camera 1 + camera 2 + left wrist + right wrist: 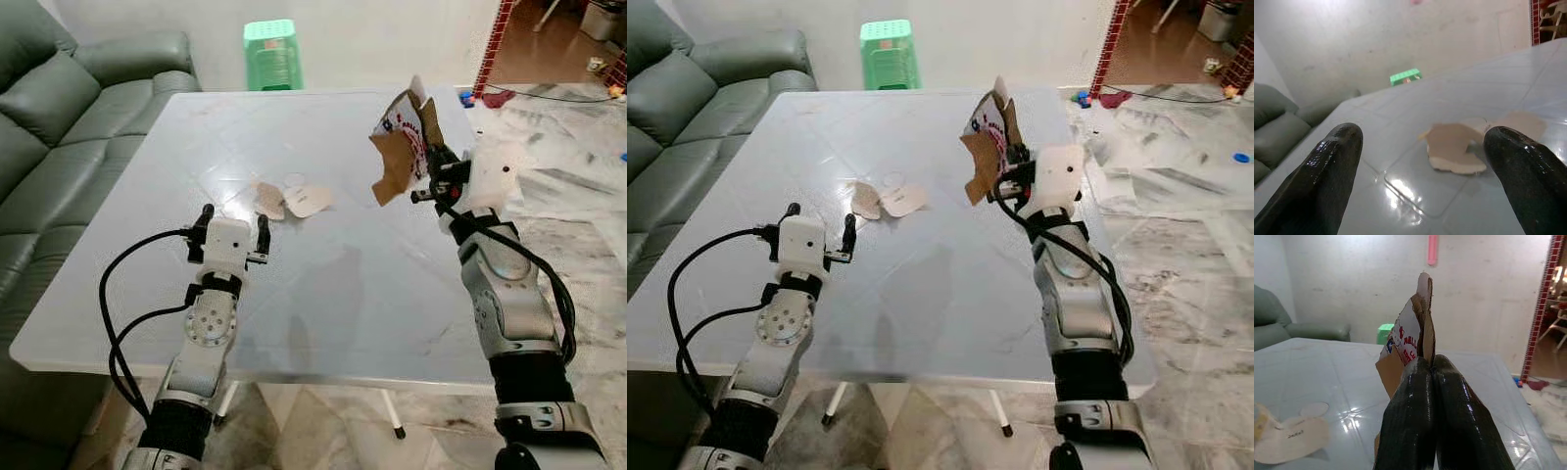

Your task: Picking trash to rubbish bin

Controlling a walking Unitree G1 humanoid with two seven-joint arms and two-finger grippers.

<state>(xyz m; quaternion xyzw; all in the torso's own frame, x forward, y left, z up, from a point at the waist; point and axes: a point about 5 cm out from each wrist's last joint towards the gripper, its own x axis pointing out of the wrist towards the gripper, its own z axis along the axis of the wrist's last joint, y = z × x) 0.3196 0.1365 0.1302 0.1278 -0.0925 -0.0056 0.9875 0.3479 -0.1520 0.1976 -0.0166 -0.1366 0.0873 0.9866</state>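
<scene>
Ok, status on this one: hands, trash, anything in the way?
Right hand shut on torn carton, lifted above table. Left hand open, short of paper scraps. Nothing in the way.

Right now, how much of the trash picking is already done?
Nothing is binned yet. In hand: the right end effector is shut on a torn brown cardboard piece with red print, held above the white table. Left: the pale paper scraps lie ahead of the open left end effector.
</scene>
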